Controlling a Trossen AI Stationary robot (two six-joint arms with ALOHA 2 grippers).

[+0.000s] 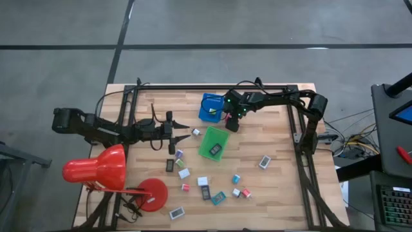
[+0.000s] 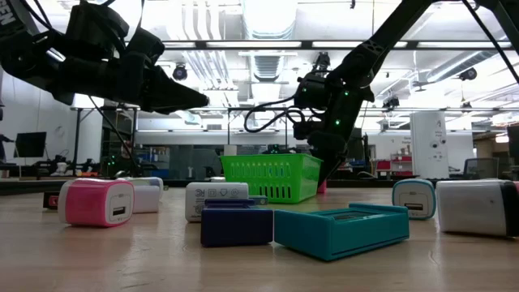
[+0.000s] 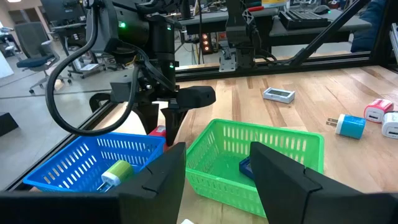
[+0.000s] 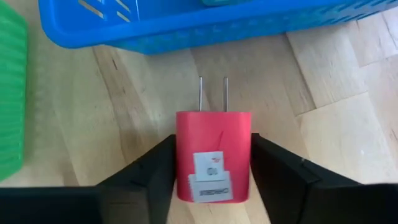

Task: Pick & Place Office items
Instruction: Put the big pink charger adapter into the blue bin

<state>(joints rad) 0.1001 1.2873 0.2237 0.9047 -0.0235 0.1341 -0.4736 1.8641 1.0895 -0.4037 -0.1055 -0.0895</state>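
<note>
While most office items lie loose across the desk toward six o'clock, few sit binned: one in the blue tray, one in the green tray. Between the trays, the right gripper has its fingers against a red charger, little room either side. At nine o'clock, the left gripper hovers open, empty.

White label on red charger, print seemingly too blurred to read
</note>
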